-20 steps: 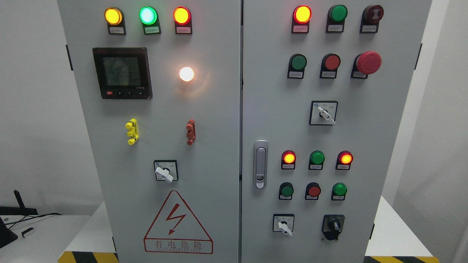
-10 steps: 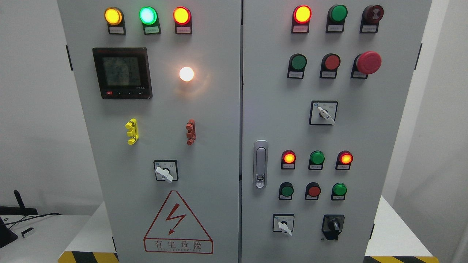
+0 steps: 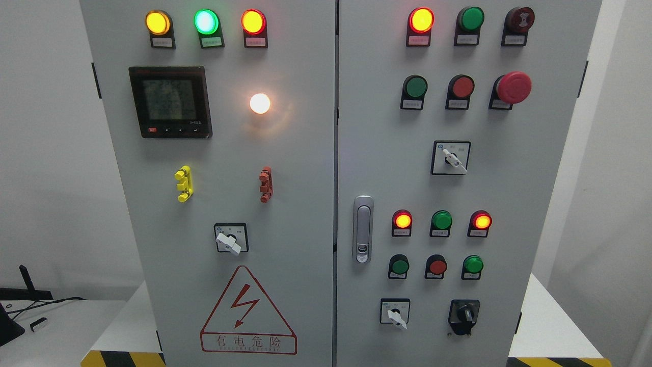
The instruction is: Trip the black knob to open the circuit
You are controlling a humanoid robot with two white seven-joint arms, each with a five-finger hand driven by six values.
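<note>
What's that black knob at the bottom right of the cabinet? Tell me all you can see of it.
The black knob sits low on the right door of the grey cabinet, right of a white-handled switch and below a green light. It looks like dark plastic: a round turning piece on a black plate, with a small tab sticking out below. Which way it points is hard to tell. Nothing touches it, and no robot hand is in view.
</note>
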